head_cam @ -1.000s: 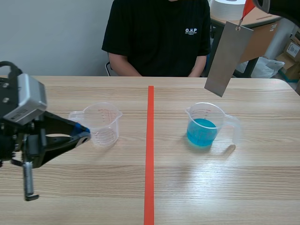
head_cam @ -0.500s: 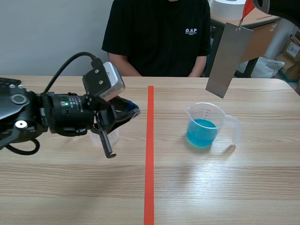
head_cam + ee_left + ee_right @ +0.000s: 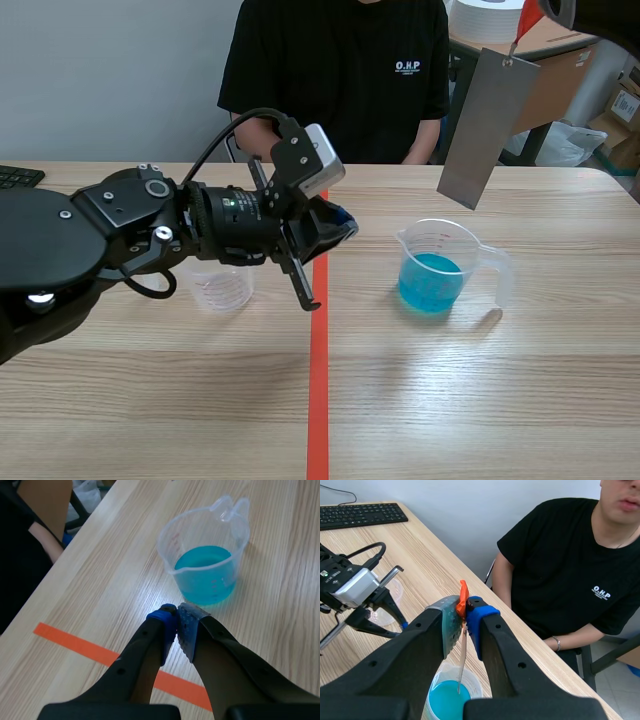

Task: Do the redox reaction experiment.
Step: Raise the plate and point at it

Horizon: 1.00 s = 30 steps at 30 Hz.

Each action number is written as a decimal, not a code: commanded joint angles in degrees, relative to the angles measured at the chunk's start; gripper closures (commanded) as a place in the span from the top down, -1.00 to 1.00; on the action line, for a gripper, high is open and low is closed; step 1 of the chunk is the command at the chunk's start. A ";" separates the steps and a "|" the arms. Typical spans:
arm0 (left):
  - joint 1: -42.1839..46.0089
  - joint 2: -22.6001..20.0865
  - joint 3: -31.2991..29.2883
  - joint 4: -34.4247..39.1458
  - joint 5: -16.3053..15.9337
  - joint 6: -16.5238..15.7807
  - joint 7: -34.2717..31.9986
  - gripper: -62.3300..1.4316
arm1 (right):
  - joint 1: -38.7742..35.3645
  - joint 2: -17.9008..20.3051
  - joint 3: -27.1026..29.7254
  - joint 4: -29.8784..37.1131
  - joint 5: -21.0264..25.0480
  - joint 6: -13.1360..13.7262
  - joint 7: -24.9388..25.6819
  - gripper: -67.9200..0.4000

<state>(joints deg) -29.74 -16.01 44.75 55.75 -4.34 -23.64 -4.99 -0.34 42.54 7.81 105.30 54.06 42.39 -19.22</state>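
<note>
Open table (image 3: 480, 400) lies between the left gripper (image 3: 340, 225), its fingers pressed together on nothing, and the beaker of blue liquid (image 3: 432, 270), which stands right of the orange tape line (image 3: 318, 380), well in from the edges. The right gripper (image 3: 464, 609) — mostly cut off in the scene view — pinches the orange tab (image 3: 463, 596) of the metal plate (image 3: 487, 125), which hangs above that beaker. The left arm hides much of the empty beaker (image 3: 222, 288). Within a second it has swung from the table's left side to the tape line — the plate has stayed.
</note>
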 commanded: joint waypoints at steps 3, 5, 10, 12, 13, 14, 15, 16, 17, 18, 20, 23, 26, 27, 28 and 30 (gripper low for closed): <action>-2.32 2.01 0.96 -0.68 -0.46 1.79 -1.20 -0.81 | 0.96 0.61 0.92 0.90 0.83 0.33 1.05 -0.94; -3.08 3.06 1.68 -1.88 -0.48 2.80 -1.22 -0.81 | 0.96 0.61 0.92 0.90 0.83 0.33 1.07 -0.94; -4.26 5.57 2.19 -4.46 -0.48 5.03 -2.27 -0.81 | 0.96 0.61 0.92 0.90 0.83 0.33 1.05 -0.94; -4.61 6.08 2.19 -5.31 -0.48 5.07 -2.95 -0.81 | 0.96 0.61 0.92 0.90 0.83 0.33 1.07 -0.94; -4.68 6.51 2.19 -5.62 -0.48 5.35 -2.93 -0.81 | 0.96 0.61 0.92 0.90 0.83 0.33 1.05 -0.94; -4.76 6.71 2.19 -5.99 -0.48 6.23 -2.95 -0.81 | 0.96 0.61 0.92 0.90 0.83 0.33 1.03 -0.94; -4.87 7.06 2.19 -6.21 -0.48 6.60 -3.08 -0.81 | 0.96 0.61 0.92 0.90 0.83 0.33 1.03 -0.94; -4.90 7.43 2.19 -6.47 -0.48 6.60 -3.10 -0.81 | 0.96 0.61 0.92 0.90 0.83 0.33 1.03 -0.94; -5.01 7.54 2.19 -6.58 -0.48 6.60 -3.13 -0.81 | 0.96 0.61 0.92 0.90 0.83 0.33 1.03 -0.94; -5.07 7.76 2.19 -6.62 -0.48 6.60 -3.10 -0.81 | 0.96 0.61 0.92 0.90 0.83 0.33 0.96 -0.94; -5.22 8.35 2.19 -6.64 -0.48 6.58 -3.04 -0.81 | 0.96 0.61 0.92 0.90 0.83 0.33 0.90 -0.94; -5.68 8.72 2.19 -6.64 -0.52 6.54 -3.13 -0.81 | 0.96 0.61 0.92 0.90 0.83 0.33 0.90 -0.94; -6.27 9.64 2.19 -6.64 -0.52 6.38 -3.13 -0.81 | 0.96 0.61 0.92 0.90 0.83 0.33 0.85 -0.94; -6.49 9.66 2.19 -6.64 -0.52 6.38 -3.13 -0.81 | 0.96 0.61 0.92 0.90 0.83 0.33 0.87 -0.94; -6.67 10.03 2.19 -6.64 -0.52 6.40 -3.19 -0.81 | 0.96 0.61 0.92 0.90 0.83 0.33 0.87 -0.94; -6.82 10.45 2.19 -6.64 -0.52 6.38 -3.06 -0.81 | 0.96 0.61 0.92 0.90 0.83 0.33 0.85 -0.94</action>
<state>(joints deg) -35.42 -6.50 47.22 48.21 -4.45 -17.19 -7.31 -0.34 42.54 7.81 105.30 54.06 42.39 -19.44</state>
